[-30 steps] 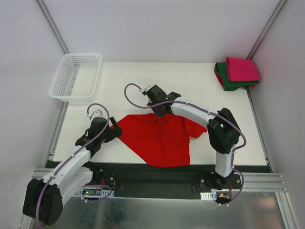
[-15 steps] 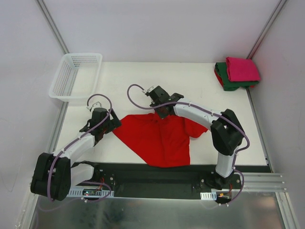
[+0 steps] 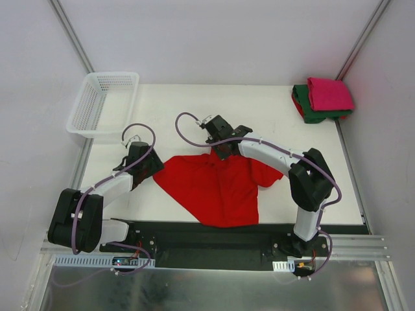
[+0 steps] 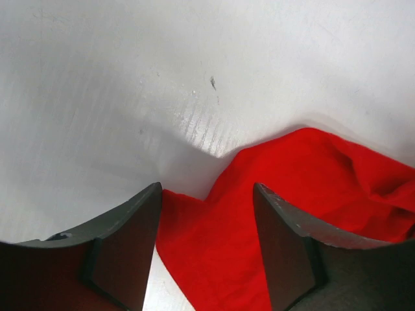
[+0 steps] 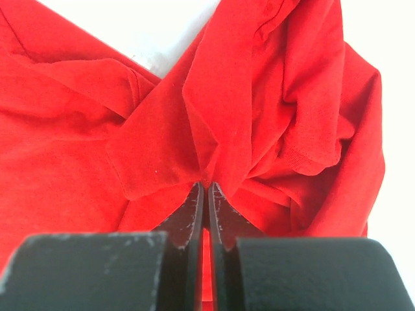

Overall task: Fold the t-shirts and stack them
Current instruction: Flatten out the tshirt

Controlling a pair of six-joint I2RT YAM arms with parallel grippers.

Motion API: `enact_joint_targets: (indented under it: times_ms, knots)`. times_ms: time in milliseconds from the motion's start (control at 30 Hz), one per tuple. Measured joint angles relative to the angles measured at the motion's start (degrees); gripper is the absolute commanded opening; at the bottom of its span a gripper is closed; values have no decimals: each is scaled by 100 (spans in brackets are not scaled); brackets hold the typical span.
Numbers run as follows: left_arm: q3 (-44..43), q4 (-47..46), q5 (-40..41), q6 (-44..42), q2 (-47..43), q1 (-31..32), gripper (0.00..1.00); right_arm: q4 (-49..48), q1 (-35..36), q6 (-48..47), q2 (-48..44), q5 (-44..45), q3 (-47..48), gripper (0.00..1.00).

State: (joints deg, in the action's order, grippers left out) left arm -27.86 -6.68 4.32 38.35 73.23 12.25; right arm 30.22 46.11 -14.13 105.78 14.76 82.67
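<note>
Spread on surface (image 3: 194, 110) near the arms: red t-shirt (image 3: 217, 188). Far edge (probably the neckline) pinched tight in right fingers (image 5: 192, 214). The left fingers (image 4: 285, 253) stand apart astride its left corner; close low, catching cloth.

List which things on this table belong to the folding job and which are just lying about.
Job: red t-shirt, spread out near the front edge; magenta-pink t-shirt, folded on top of the dark green t-shirt, far right corner.
Lying about: white mesh basket, far left.
</note>
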Motion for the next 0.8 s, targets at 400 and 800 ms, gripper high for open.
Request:
enact_joint_targets:
  times_ms: [400, 800]
  knots:
    - [7, 146, -85, 76, 59, 0, 0, 0, -39, 0, 0, -7, -9, 2]
    - [-4, 527, -83, -37, -452, 0, 0, 2, -74, 9, -85, 173, -11, 1]
